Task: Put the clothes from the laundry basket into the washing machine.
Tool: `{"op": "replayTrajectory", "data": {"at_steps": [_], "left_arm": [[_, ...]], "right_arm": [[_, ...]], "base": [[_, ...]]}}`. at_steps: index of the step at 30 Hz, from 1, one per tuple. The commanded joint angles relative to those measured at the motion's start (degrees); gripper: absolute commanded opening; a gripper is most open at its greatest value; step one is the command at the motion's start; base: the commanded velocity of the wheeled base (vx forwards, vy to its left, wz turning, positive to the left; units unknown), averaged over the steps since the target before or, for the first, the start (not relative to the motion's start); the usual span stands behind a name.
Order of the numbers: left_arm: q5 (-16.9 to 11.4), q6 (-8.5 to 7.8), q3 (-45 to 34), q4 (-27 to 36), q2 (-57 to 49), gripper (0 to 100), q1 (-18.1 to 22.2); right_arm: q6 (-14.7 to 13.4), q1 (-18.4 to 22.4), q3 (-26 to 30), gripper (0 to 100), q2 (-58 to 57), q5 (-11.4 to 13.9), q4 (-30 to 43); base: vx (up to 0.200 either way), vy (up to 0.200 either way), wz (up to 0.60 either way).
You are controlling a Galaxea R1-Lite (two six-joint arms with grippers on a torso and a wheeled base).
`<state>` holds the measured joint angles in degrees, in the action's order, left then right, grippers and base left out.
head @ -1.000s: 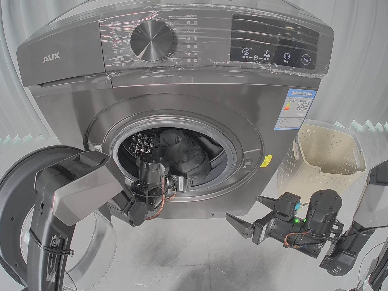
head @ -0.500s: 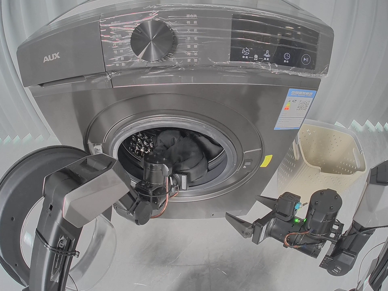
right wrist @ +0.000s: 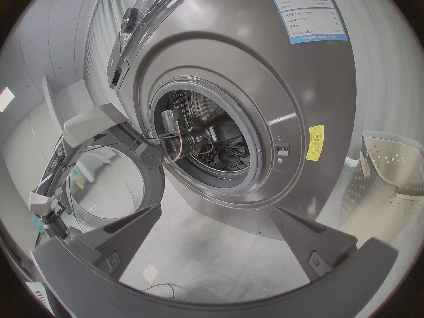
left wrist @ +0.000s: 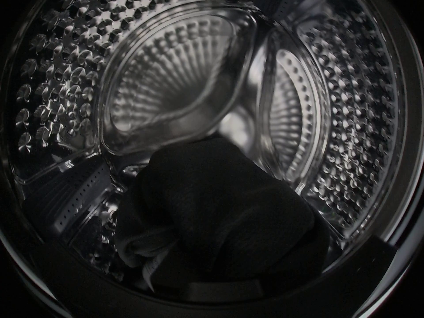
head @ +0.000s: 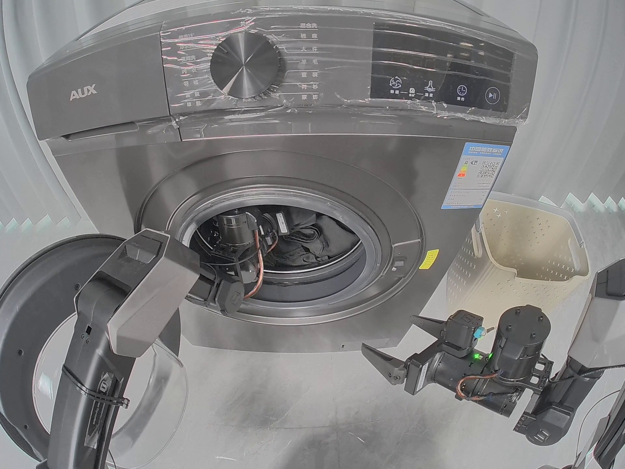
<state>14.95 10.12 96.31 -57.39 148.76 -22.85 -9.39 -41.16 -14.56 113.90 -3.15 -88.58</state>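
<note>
The grey washing machine [head: 293, 157] stands with its round door [head: 39, 333] swung open to the left. A bundle of dark clothes [head: 319, 239] lies inside the drum, and in the left wrist view the dark clothes [left wrist: 212, 213] sit close in front of the perforated steel drum wall [left wrist: 353, 111]. My left gripper [head: 286, 228] is inside the drum opening, against the clothes; the left gripper [right wrist: 207, 137] is also seen in the right wrist view. My right gripper [head: 390, 337] hangs open and holds nothing, low in front of the machine's right side.
A cream perforated laundry basket [head: 534, 255] stands on the floor right of the machine, and the basket [right wrist: 388, 186] is beside my right arm. The open door takes up the floor space at the left. Bare grey floor [head: 293, 398] lies in front.
My left arm has pushed up and deeper into the drum, and the dark clothes have gone from the opening's rim to inside. The right arm has stayed still.
</note>
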Motion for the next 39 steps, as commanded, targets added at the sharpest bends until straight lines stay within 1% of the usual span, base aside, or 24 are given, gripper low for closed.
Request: {"op": "replayTrajectory", "data": {"at_steps": [1,4,5,10,16,18,22,26,31,32,34,35,36,39], "left_arm": [[0.8,0.25,3.9,0.0,2.9,0,1.4],[0.8,0.17,3.6,0.0,2.9,0,1.3],[0.8,0.17,3.4,0.0,2.9,100,1.0],[0.8,0.43,1.3,-0.1,2.6,100,0.8],[0.8,0.34,-6.0,-0.2,-1.1,100,0.3],[0.8,0.17,-10.5,-0.2,-3.7,100,-0.3],[0.7,-0.10,-14.7,-0.2,-6.4,100,-0.7],[0.4,-0.10,-22.7,-0.4,-11.5,100,-3.1],[0.4,0.17,-28.8,-2.1,-14.7,100,-7.0],[0.4,0.17,-28.8,-2.1,-14.7,100,-7.0],[0.4,0.25,-31.9,-2.8,-15.8,100,-9.9],[0.4,0.25,-32.1,-2.9,-15.9,100,-10.2],[0.4,0.08,-33.8,-3.3,-16.4,100,-11.2],[0.8,-1.15,-37.9,-5.1,-17.3,100,-12.5]], "right_arm": [[0.0,-0.1,-0.1,100,0.1,0.0,0.0],[0.0,-0.1,-0.1,100,0.1,0.0,-0.1],[0.0,-0.1,0.0,100,0.0,0.0,0.0],[0.0,-0.1,0.1,100,0.0,0.0,-0.1],[0.0,0.0,0.1,100,0.0,0.0,0.0],[0.0,0.0,0.1,100,0.0,0.0,0.0],[0.0,0.0,0.1,100,0.0,0.1,0.0],[0.0,0.2,0.1,100,0.0,0.0,0.0],[0.0,0.2,0.1,100,0.0,0.0,0.0],[0.0,0.2,0.1,100,0.0,0.0,0.0],[0.0,0.4,0.1,100,-0.1,0.1,0.0],[0.0,0.4,0.1,100,-0.1,0.1,-0.1],[0.0,0.5,0.3,100,-0.2,0.1,0.0],[0.0,0.7,0.4,100,-0.4,0.1,0.0]], "base": [[0.000,0.000,0.00],[0.000,0.000,0.00],[0.000,0.000,0.00],[0.000,0.000,0.00],[0.000,0.000,0.00],[0.000,0.000,0.00],[0.000,0.000,0.00],[0.000,0.000,0.00],[0.000,0.000,0.00],[0.000,0.000,0.00],[0.000,0.000,0.00],[0.000,0.000,0.00],[0.000,0.000,0.00],[0.000,0.000,0.00]]}}
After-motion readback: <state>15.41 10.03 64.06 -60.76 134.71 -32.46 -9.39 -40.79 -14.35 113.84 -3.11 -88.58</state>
